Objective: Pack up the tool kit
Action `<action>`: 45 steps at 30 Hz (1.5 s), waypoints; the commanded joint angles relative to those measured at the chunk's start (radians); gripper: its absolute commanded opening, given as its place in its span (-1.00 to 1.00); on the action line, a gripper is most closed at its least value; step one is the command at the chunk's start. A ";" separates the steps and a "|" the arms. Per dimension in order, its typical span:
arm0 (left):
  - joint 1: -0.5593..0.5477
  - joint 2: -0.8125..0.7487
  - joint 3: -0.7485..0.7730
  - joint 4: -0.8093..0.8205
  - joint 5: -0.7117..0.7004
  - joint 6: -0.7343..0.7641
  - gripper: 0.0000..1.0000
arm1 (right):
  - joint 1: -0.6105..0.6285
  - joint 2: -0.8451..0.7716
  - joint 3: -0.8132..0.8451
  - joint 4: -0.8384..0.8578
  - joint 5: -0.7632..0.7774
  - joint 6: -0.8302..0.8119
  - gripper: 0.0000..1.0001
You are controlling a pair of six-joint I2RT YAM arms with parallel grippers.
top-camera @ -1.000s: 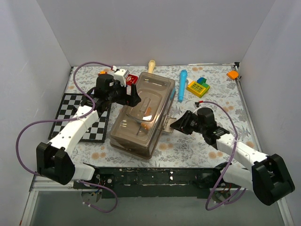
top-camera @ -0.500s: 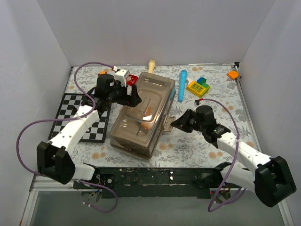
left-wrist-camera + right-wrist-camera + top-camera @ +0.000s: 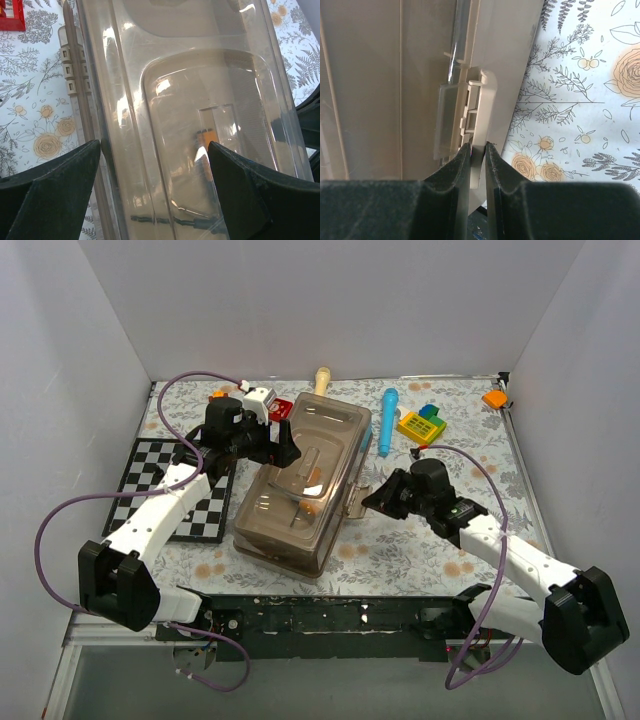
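The tool kit's grey-brown translucent toolbox [image 3: 305,480] lies mid-table with its lid down. Through the lid [image 3: 190,100] an orange-and-black handle [image 3: 207,137] shows inside. My left gripper [image 3: 283,445] hovers over the box's far left part, its jaws open wide across the lid [image 3: 155,165] and holding nothing. At the box's right side, my right gripper [image 3: 368,502] is shut on the tan latch [image 3: 482,110], with both fingers pressed on the tab [image 3: 478,146]. The box wall [image 3: 380,90] fills the left of the right wrist view.
A blue cylindrical tool [image 3: 387,420] and a yellow toy block [image 3: 421,426] lie behind the box on the right. A checkerboard [image 3: 170,490] sits under my left arm. Small red [image 3: 280,410], white [image 3: 258,400] and orange [image 3: 494,398] pieces lie along the back.
My right gripper has closed on the latch and edged slightly toward the box. The left arm and the box have not moved.
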 commanded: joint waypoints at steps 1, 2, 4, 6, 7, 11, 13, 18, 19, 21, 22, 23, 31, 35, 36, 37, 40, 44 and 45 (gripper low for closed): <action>0.004 -0.003 0.018 -0.010 0.020 0.014 0.77 | 0.025 -0.015 0.088 -0.037 0.042 -0.036 -0.97; 0.004 -0.001 0.018 -0.011 0.020 0.014 0.77 | 0.028 -0.018 0.096 -0.046 0.052 -0.039 -0.97; 0.004 -0.003 0.020 -0.015 0.021 0.014 0.77 | 0.032 -0.023 0.111 -0.068 0.068 -0.046 -0.97; 0.002 -0.001 0.020 -0.013 0.023 0.014 0.77 | 0.035 -0.026 0.122 -0.084 0.079 -0.050 -0.97; 0.004 -0.001 0.021 -0.013 0.024 0.014 0.77 | 0.036 -0.026 0.127 -0.088 0.081 -0.050 -0.97; 0.002 -0.003 0.020 -0.013 0.027 0.014 0.76 | 0.041 -0.024 0.146 -0.101 0.084 -0.051 -0.97; 0.004 -0.003 0.020 -0.013 0.027 0.015 0.76 | 0.044 -0.029 0.157 -0.112 0.091 -0.053 -0.97; 0.002 -0.003 0.020 -0.015 0.033 0.015 0.76 | 0.053 -0.029 0.171 -0.111 0.102 -0.050 -0.97; 0.002 -0.003 0.021 -0.013 0.037 0.015 0.76 | 0.055 -0.029 0.174 -0.111 0.104 -0.050 -0.97; 0.002 -0.003 0.021 -0.015 0.038 0.015 0.76 | 0.059 -0.026 0.182 -0.111 0.105 -0.048 -0.97; 0.002 -0.001 0.021 -0.015 0.041 0.015 0.76 | 0.061 -0.024 0.185 -0.109 0.107 -0.046 -0.97; 0.002 -0.001 0.021 -0.013 0.043 0.014 0.76 | 0.062 -0.021 0.186 -0.106 0.108 -0.045 -0.97; 0.002 0.000 0.021 -0.013 0.055 0.012 0.76 | 0.070 -0.006 0.148 0.026 0.076 0.018 -0.97; 0.001 0.002 0.023 -0.013 0.061 0.011 0.75 | 0.079 0.014 0.130 0.099 0.047 0.041 -0.77; 0.001 0.004 0.021 -0.013 0.061 0.011 0.76 | 0.081 0.020 0.125 0.116 0.042 0.047 -0.72; 0.001 0.004 0.021 -0.013 0.064 0.011 0.76 | 0.082 0.028 0.122 0.126 0.036 0.052 -0.67; 0.001 0.004 0.023 -0.011 0.066 0.011 0.75 | 0.088 0.049 0.114 0.155 0.018 0.064 -0.58; 0.001 0.005 0.023 -0.011 0.069 0.011 0.75 | 0.096 0.063 0.097 0.216 0.006 0.084 -0.41; 0.001 0.007 0.023 -0.011 0.069 0.011 0.75 | 0.097 0.065 0.096 0.224 0.006 0.084 -0.39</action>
